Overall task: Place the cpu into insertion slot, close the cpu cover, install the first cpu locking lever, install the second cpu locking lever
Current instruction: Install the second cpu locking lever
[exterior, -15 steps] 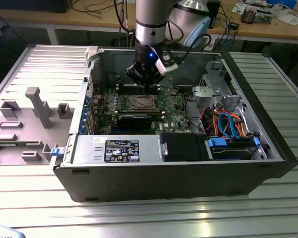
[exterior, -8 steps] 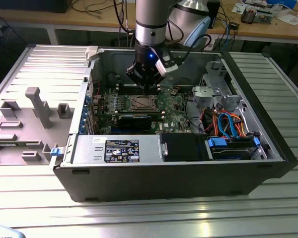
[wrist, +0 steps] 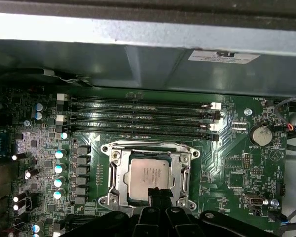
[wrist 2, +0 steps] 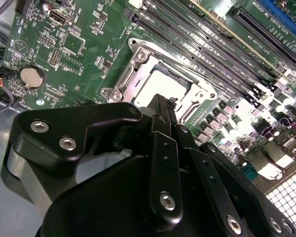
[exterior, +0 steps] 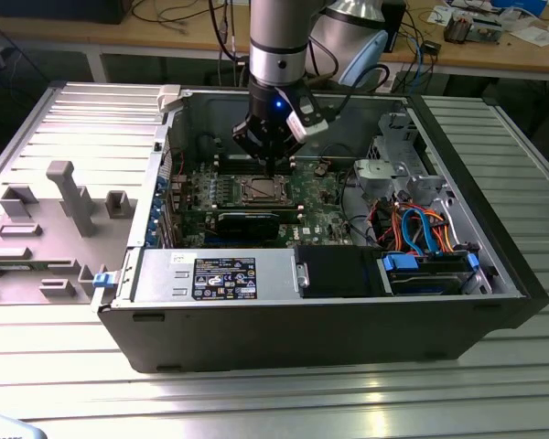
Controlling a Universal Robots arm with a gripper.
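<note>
The cpu (exterior: 256, 190) is seen in the exterior view seated in the insertion slot (exterior: 257, 180) on the green circuit board (exterior: 322, 207), inside the open computer case (exterior: 494, 247) that rests on the worktop (exterior: 64, 137). The end effector (exterior: 273, 170) is held just above the slot's far edge, so the chip lies directly below and slightly nearer the case's front wall.

In the second wrist view, the cpu (wrist 2: 160, 86) is framed by the cpu cover (wrist 2: 138, 66), which appears laid flat over it. The end effector (wrist 2: 164, 104) has its fingertips pressed together, nothing pinched, at the cover's edge.

In the first wrist view, the cpu (wrist: 149, 176) lies just beyond the end effector (wrist: 158, 193), whose tip overlaps the chip's near edge; the memory slots (wrist: 138, 118) run crosswise beyond the socket.
</note>
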